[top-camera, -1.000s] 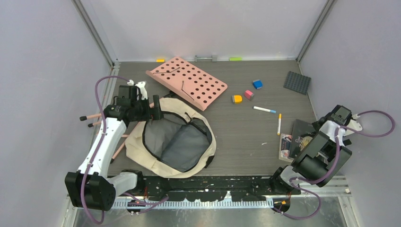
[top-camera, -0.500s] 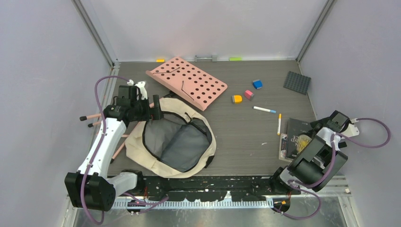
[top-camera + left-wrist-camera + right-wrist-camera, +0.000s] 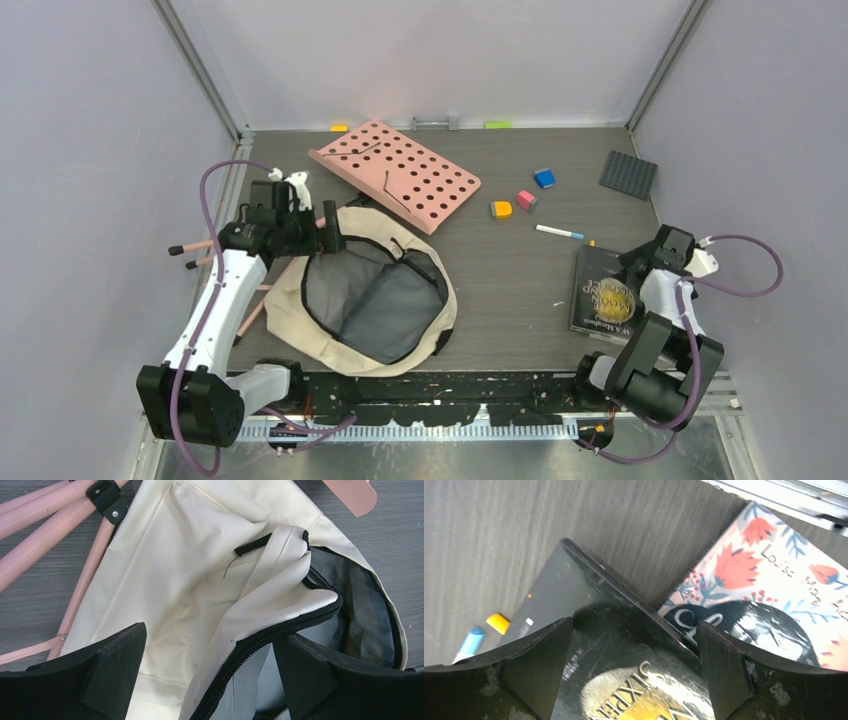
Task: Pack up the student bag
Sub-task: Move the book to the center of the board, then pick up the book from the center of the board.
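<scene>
The cream student bag (image 3: 300, 310) lies open at the near left, showing its grey lining (image 3: 385, 300). My left gripper (image 3: 322, 238) is open at the bag's far rim. In the left wrist view (image 3: 210, 632) the black zipper edge (image 3: 280, 630) runs between its spread fingers. My right gripper (image 3: 642, 262) is open over a black book (image 3: 603, 295) at the near right. In the right wrist view (image 3: 635, 622) its fingers straddle the black book's cover (image 3: 574, 590). A floral book (image 3: 774, 595) lies partly under the black one.
A pink perforated board (image 3: 400, 172) lies behind the bag, with its pink legs (image 3: 200, 248) to the left. Orange (image 3: 501, 209), pink (image 3: 527, 200) and blue (image 3: 544, 178) blocks, a blue-tipped marker (image 3: 560, 232) and a dark studded plate (image 3: 629, 173) lie at the back right.
My right arm has swung left and the black book has shifted left with it, now covering the floral book and most of the orange pen. The left arm and the bag have not moved.
</scene>
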